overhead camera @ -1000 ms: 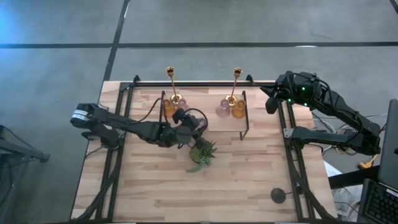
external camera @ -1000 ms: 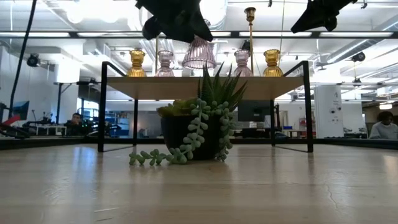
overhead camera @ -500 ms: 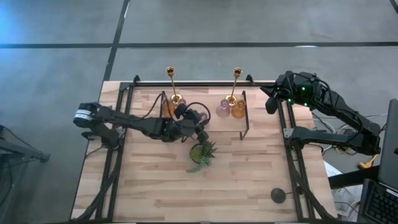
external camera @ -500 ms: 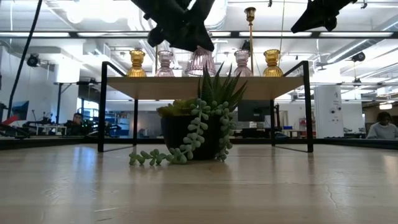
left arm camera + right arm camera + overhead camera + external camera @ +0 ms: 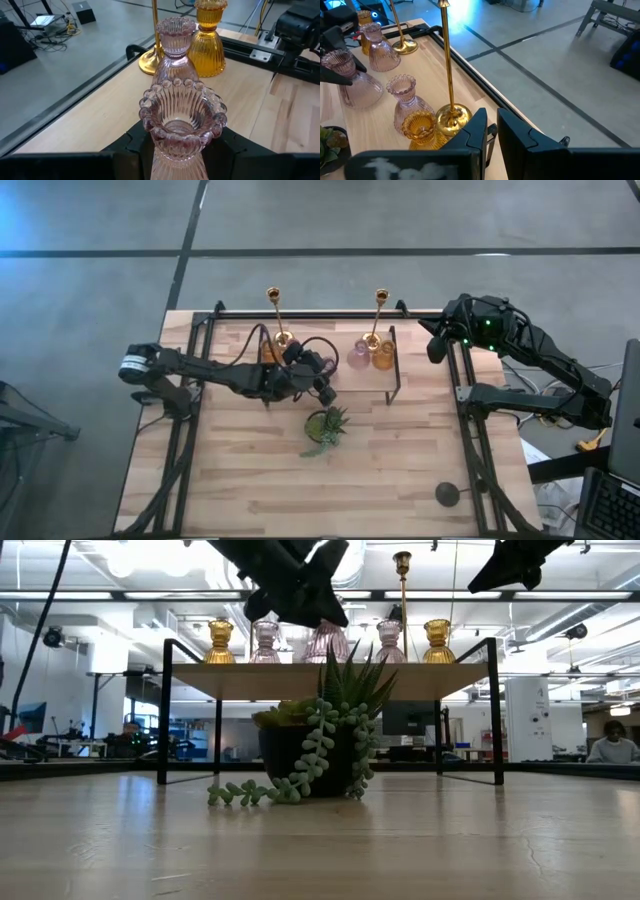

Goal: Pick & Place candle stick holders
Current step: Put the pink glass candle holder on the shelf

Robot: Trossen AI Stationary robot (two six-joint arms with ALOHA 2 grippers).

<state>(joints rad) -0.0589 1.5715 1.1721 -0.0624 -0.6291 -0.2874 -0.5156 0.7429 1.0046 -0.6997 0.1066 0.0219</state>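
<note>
Broadly, the wooden table [image 5: 400, 460] of pale butcher-block planks, framed in black metal rails, fills the high view, with grey concrete floor beyond it. On it stands 1 low shelf [image 5: 270, 680] with a light wood top on thin black legs, and the candle holders sit on that shelf.

2 dark arms reach in. The left gripper [image 5: 318, 376] is above the shelf's middle, its fingers [image 5: 235, 150] pinching a ribbed pink glass holder [image 5: 181, 125] with a beaded rim; whether its base touches the shelf I cannot tell. The right gripper [image 5: 437, 348] waits past the shelf's right end, its jaws close together with a thin gap and nothing between them.

1 potted succulent [image 5: 322, 735], spiky with trailing beaded strands, sits on the table in front of the shelf.

2 slim shiny gold candlesticks [image 5: 276, 315] on round bases stand at the shelf's back. 3 pink holders are visible in all, counting the held one, and 2 squat amber glass holders [image 5: 437, 641] are fluted.

The low view shows an open workshop with ceiling strip lights.
</note>
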